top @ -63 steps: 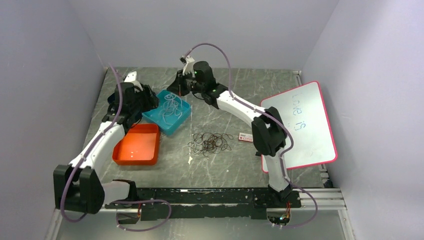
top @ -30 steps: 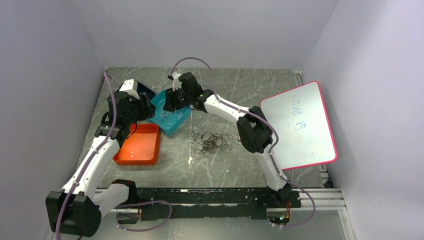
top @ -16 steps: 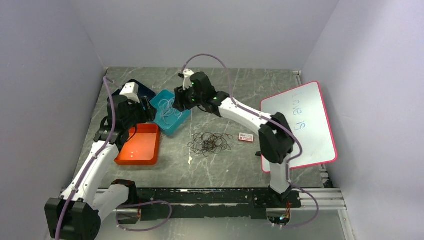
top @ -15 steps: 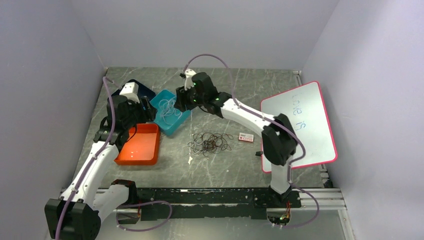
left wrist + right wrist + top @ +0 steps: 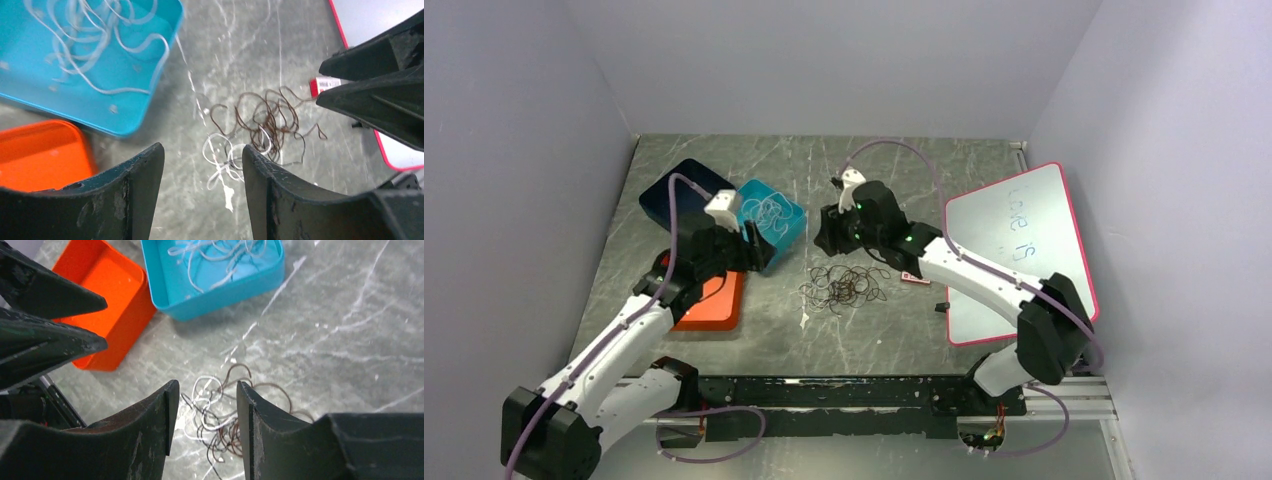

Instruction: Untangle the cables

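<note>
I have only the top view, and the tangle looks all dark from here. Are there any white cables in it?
Observer: Yes. The left wrist view shows white loops at the tangle's edge, framed by the left gripper.
Operator: Is either gripper holding a strand?
Observer: No. The right gripper is open with nothing in it, and so is the left.
Operator: The left arm covers most of the orange tray for me. Is anything in it?
Observer: In the right wrist view, the part of the orange tray that shows is bare.
</note>
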`<action>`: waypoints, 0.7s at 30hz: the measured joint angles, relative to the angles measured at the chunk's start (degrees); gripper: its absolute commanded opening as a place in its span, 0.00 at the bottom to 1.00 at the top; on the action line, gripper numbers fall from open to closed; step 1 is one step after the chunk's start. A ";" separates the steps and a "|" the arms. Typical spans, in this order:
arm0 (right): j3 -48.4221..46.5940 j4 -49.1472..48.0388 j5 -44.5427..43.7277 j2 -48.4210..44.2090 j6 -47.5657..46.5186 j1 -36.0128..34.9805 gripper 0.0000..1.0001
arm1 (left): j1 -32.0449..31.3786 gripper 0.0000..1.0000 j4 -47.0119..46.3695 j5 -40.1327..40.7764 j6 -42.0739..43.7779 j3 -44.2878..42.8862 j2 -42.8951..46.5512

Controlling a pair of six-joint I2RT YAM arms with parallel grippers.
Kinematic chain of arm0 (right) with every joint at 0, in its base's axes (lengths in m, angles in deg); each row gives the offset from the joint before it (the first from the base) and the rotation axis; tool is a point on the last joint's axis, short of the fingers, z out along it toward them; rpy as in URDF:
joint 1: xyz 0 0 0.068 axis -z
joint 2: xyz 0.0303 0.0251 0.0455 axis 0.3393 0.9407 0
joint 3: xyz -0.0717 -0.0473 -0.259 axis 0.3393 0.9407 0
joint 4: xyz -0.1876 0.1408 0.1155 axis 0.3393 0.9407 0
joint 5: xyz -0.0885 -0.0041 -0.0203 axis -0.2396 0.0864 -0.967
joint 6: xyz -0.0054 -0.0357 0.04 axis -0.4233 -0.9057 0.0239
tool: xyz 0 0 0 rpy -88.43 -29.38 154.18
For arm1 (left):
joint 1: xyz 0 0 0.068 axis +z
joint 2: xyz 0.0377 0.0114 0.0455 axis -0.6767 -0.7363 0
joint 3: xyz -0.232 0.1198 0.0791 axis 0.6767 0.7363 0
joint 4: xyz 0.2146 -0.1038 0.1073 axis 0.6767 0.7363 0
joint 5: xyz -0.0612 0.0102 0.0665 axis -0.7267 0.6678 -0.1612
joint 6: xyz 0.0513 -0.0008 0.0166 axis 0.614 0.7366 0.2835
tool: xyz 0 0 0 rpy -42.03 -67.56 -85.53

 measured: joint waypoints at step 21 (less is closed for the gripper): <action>12.26 -0.96 1.18 -8.52 6.84 0.00 0.46 | -10.49 0.45 -11.98 -1.95 -6.29 10.97 -16.98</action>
